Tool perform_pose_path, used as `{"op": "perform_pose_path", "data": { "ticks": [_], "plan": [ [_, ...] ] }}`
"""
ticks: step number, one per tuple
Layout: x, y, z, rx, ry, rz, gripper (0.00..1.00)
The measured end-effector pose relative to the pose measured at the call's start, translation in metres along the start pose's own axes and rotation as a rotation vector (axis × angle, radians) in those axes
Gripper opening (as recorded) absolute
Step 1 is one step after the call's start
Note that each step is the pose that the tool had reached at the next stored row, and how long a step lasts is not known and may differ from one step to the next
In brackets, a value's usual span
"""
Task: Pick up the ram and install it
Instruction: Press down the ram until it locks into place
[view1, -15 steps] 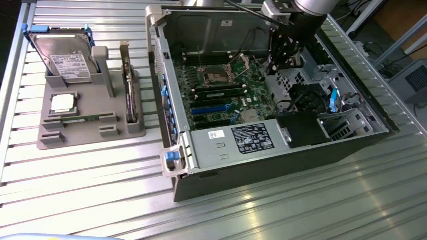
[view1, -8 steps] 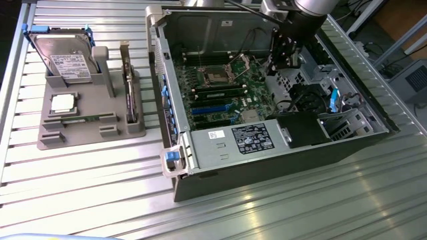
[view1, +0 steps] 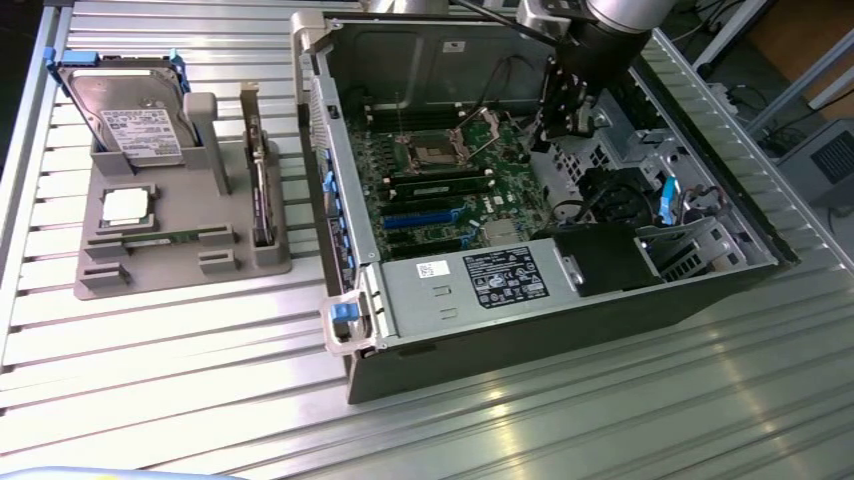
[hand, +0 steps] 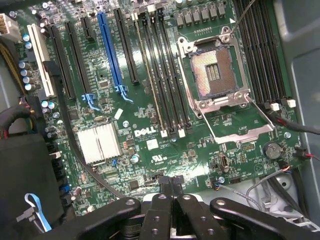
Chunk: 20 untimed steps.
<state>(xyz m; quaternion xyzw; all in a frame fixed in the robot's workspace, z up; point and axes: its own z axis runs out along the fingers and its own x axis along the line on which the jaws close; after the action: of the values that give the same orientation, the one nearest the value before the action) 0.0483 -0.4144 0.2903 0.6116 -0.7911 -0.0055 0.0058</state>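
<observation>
The ram, a narrow green stick, lies flat in a front slot of the grey fixture on the exterior view's left. My gripper hangs inside the open computer case, far from the ram on the exterior view's right. In the wrist view the gripper is shut, its fingertips pressed together with nothing between them. It hovers above the motherboard's edge. The black memory slots run beside the open processor socket. A thin board seems to stand edge-on in one slot.
The fixture also holds a hard drive, a square silver processor and an upright dark card. Cables cross the case near the socket. A power supply fills the case's near end. The slatted metal table lies all around.
</observation>
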Motion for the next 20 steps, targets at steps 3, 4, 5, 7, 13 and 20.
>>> {"op": "perform_pose_path", "data": {
  "ticks": [3, 4, 5, 7, 13, 20],
  "plan": [
    [0.0, 0.0002, 0.0, 0.0, 0.0, 0.017, 0.1],
    [0.0, 0.0002, 0.0, 0.0, 0.0001, 0.024, 0.1],
    [0.0, 0.0003, 0.0001, 0.0001, 0.0001, 0.03, 0.1],
    [0.0, 0.0005, 0.0001, 0.0003, 0.0012, 0.062, 0.1],
    [0.0, 0.0005, 0.0001, 0.0022, 0.0072, 0.106, 0.1],
    [-0.0001, 0.0005, 0.0, 0.0048, 0.0157, 0.148, 0.1]
  ]
}}
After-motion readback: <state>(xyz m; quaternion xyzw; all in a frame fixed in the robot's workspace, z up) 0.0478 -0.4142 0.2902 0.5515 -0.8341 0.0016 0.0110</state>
